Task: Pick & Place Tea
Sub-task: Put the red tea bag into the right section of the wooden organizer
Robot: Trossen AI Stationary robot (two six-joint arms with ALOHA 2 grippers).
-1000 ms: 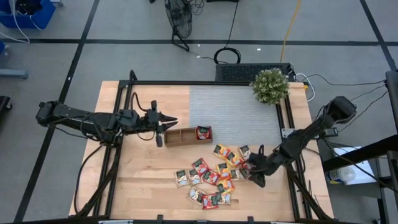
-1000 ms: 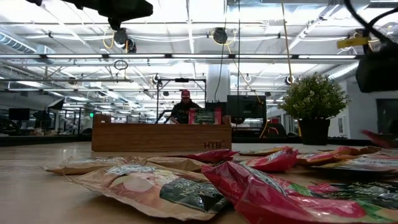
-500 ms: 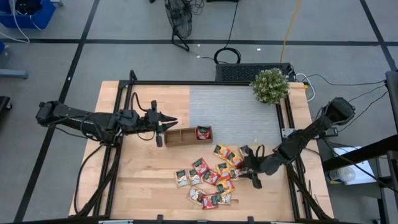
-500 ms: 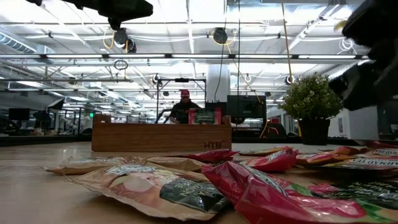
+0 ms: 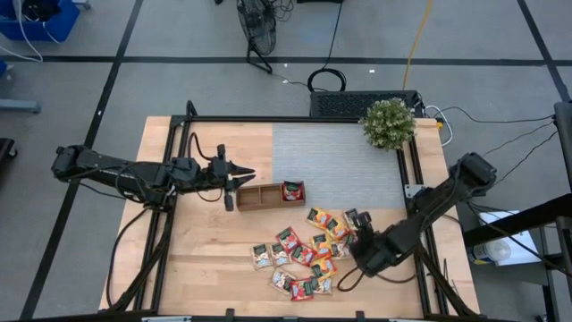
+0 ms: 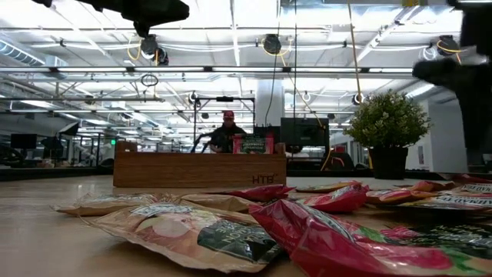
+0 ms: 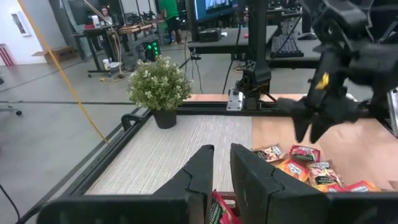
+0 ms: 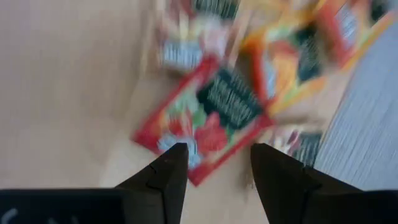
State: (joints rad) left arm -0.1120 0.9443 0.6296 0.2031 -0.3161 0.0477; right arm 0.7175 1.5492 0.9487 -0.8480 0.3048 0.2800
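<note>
Several tea sachets (image 5: 304, 255) in red, orange and green-and-white lie flat and scattered on the wooden table, near its front right. One red sachet (image 5: 292, 190) stands in the right compartment of the brown wooden tray (image 5: 255, 197). My right gripper (image 8: 214, 155) hangs open above the pile's right side, fingers pointing down. Below them lies a red sachet (image 8: 205, 118), untouched. From the left wrist view the right gripper (image 7: 311, 127) is seen clear above the sachets. My left gripper (image 7: 222, 165) waits level just left of the tray, its fingers a narrow gap apart and empty.
A potted plant (image 5: 388, 123) stands at the far right corner. A grey mat (image 5: 335, 165) covers the table's far right part. Bare wood lies left of the pile, and black frame rails run along the table's edges.
My right gripper has risen from the table at the pile's right edge. It has tipped from nearly level to pointing down and rolled about its own line, moving a little toward the far edge. Its fingers stay apart. The sachets have not shifted.
</note>
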